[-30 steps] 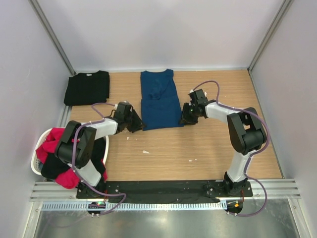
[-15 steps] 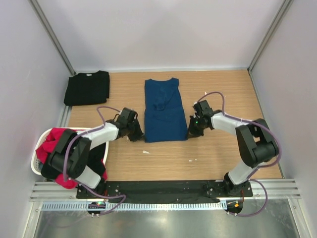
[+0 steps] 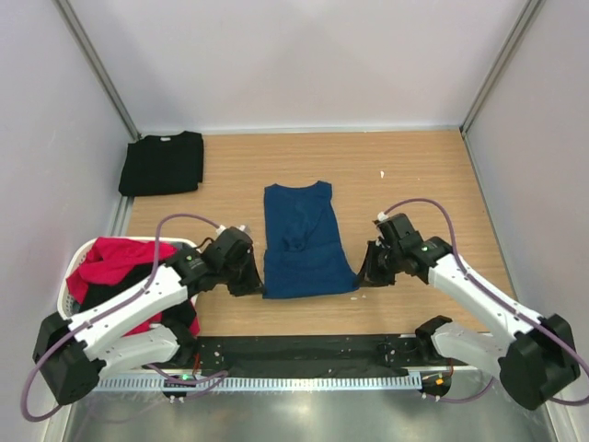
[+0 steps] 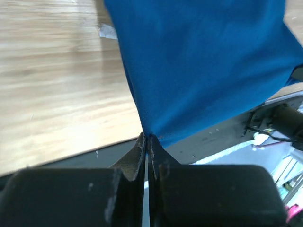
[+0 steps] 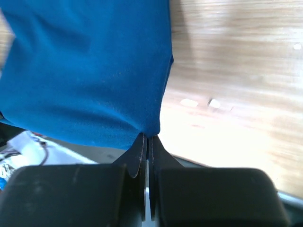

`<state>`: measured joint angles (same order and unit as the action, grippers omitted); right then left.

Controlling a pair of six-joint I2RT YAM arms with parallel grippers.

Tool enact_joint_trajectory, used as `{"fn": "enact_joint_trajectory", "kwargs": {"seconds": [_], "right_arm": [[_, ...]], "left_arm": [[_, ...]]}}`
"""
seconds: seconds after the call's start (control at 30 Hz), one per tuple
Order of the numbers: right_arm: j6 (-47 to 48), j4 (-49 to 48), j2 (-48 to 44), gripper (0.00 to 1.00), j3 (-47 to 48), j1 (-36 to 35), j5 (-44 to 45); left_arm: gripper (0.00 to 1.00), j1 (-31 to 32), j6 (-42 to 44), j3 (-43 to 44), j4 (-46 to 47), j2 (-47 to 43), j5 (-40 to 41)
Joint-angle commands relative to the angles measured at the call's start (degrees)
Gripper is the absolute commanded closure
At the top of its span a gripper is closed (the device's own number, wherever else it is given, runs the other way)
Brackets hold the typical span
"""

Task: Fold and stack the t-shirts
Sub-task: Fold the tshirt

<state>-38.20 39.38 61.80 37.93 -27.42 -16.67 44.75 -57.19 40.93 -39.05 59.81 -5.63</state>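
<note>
A blue t-shirt (image 3: 304,241), folded into a long strip, lies on the wooden table with its near edge close to the front. My left gripper (image 3: 255,284) is shut on its near left corner (image 4: 151,135). My right gripper (image 3: 362,278) is shut on its near right corner (image 5: 152,131). The blue cloth fills the upper part of both wrist views. A folded black t-shirt (image 3: 163,162) lies at the back left. Red and black shirts (image 3: 110,267) are heaped in a white basket at the left. No print shows on the blue shirt.
The white laundry basket (image 3: 66,293) stands off the table's left front corner. Small white scraps (image 3: 384,172) lie on the wood at the right. The black base rail (image 3: 304,348) runs along the front edge. Grey walls close in the back and sides.
Both grippers have pulled the blue shirt toward the front of the table, holding its near corners. The shirt slid away from the back edge. Both arms have drawn back and higher.
</note>
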Motion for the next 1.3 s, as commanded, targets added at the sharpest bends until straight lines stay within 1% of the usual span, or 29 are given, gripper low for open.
{"fn": "enact_joint_trajectory", "kwargs": {"seconds": [0.0, 0.07, 0.1, 0.17, 0.2, 0.3, 0.37, 0.4, 0.43, 0.57, 0.73, 0.97, 1.03, 1.27], "right_arm": [[-2.85, 6.93, -4.93, 0.99, 5.21, -0.18, 3.48], [-2.41, 7.73, -4.32, 0.99, 9.34, -0.18, 4.71], [-2.06, 7.65, -2.49, 0.99, 10.57, -0.18, 5.23], [-1.36, 7.91, -0.11, 0.99, 14.26, -0.27, 6.29], [-1.01, 7.56, 2.07, 0.99, 15.32, -0.18, 6.64], [0.57, 4.94, 4.38, 0.99, 19.01, -0.18, 7.43], [1.89, 2.74, 6.22, 0.99, 21.65, -0.09, 8.66], [2.51, 2.55, 7.1, 0.99, 22.88, 0.0, 9.1], [3.12, 2.64, 9.54, 0.99, 25.76, 0.0, 10.33], [5.76, 2.55, 14.83, 0.99, 31.93, 0.7, 12.35], [5.59, -1.32, 17.73, 0.99, 33.43, 1.49, 12.97], [6.46, -4.92, 22.04, 0.99, 35.8, 3.51, 14.29], [6.73, -5.53, 23.54, 0.99, 36.33, 3.78, 14.56], [8.66, -8.09, 28.37, 0.99, 38.62, 4.39, 15.26]], "left_arm": [[1.0, 0.95, -2.05, 6.52, -11.83, -4.26, 9.48], [1.0, 0.95, -0.12, 9.77, -14.38, -3.31, 13.0], [1.0, 0.95, 0.75, 13.27, -14.91, -2.6, 13.88], [1.0, 0.69, 3.83, 16.36, -16.41, -0.41, 16.17], [1.0, 0.34, 4.97, 19.25, -16.93, 1.86, 16.7], [1.0, -2.29, 8.05, 21.82, -16.33, 4.78, 16.0], [1.0, -4.84, 9.54, 23.4, -14.4, 5.66, 13.9], [1.0, -6.24, 9.9, 23.84, -13.08, 6.45, 13.28], [1.0, -6.78, 10.25, 24.72, -12.2, 6.81, 12.67], [1.0, -8.89, 11.22, 26.92, -10.35, 8.65, 11.43], [1.0, -11.44, 11.92, 26.75, -5.79, 9.53, 11.08], [1.0, -15.04, 13.33, 25.87, 0.81, 13.92, 9.76], [1.0, -15.75, 14.21, 26.13, 3.18, 15.07, 9.67], [1.0, -17.85, 19.74, 29.03, 6.53, 21.04, 11.95]]}}
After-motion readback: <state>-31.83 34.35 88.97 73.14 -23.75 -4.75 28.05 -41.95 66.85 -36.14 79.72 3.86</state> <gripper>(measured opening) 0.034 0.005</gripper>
